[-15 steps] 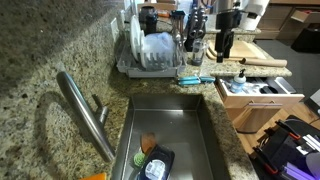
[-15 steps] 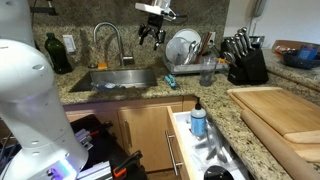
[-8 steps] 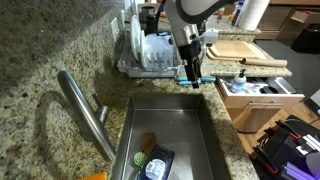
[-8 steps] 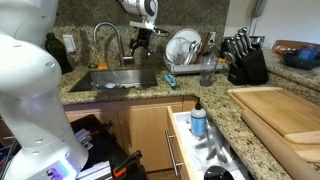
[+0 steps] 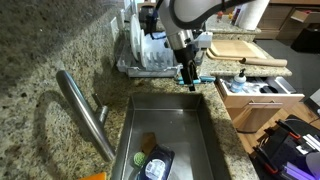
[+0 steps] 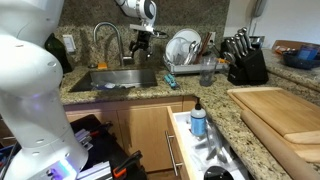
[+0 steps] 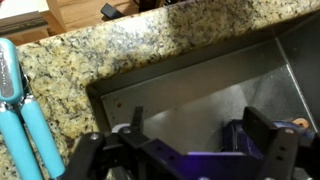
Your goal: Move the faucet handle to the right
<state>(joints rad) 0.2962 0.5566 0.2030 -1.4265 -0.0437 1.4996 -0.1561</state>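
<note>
The faucet handle (image 5: pixel 100 108) is a short slim steel stick beside the base of the long curved spout (image 5: pixel 85 115), on the granite counter at the sink's left edge. The spout also shows as an arch behind the sink in an exterior view (image 6: pixel 106 38). My gripper (image 5: pixel 188 78) hangs over the far end of the steel sink (image 5: pixel 205 130), well away from the handle. It also shows to the right of the spout (image 6: pixel 138 44). In the wrist view the gripper (image 7: pixel 198 130) is open and empty above the sink basin (image 7: pixel 200 85).
A dish rack (image 5: pixel 150 55) with plates stands on the counter beyond the sink. A teal-handled tool (image 7: pixel 12 95) lies on the granite by the sink rim. A dark blue container with a white label lies in the sink. An open drawer (image 5: pixel 255 92) and a cutting board (image 6: pixel 285 110) are nearby.
The gripper has moved from above the counter past the dish rack down to the sink's far end, toward the faucet. In the last half second it has only dropped slightly.
</note>
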